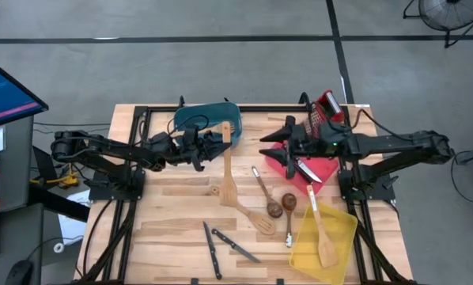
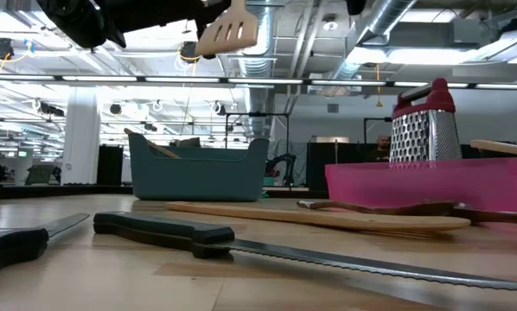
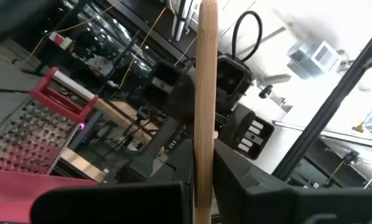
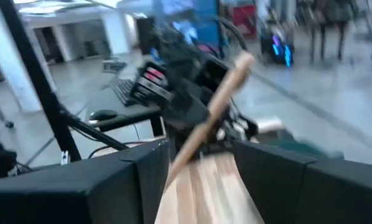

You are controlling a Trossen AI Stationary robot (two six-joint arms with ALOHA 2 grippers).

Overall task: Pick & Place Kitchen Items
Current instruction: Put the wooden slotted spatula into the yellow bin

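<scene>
Two grippers meet above the far middle of the table [image 1: 181,226]. The left gripper [image 1: 218,150] is raised beside the teal bin [image 1: 209,117], its fingers [image 3: 111,202] pressed against the handle of a pale wooden slotted turner [image 1: 225,133]. The turner is clear of the table: in the low view its slotted head [image 2: 228,28] hangs high above the bin, and in the left wrist view the handle [image 3: 204,93] runs straight up between the fingers. The right gripper [image 1: 266,148] faces the left one from over the near edge of the red bin [image 1: 325,168], fingers [image 4: 136,180] about half open with nothing seen gripped. Blurred wood shows in the gap in its wrist view, and I cannot tell whether it is touched. A steel grater [image 1: 327,107] with a red handle stands in the red bin. On the table lie a second slotted turner [image 1: 256,219], two brown-bowled spoons [image 1: 266,194] and [image 1: 289,210], and two black-handled knives [image 1: 211,249] and [image 1: 235,245] near the front edge. A wooden spatula [image 1: 323,233] lies in the yellow bin [image 1: 346,226] at the front right.
</scene>
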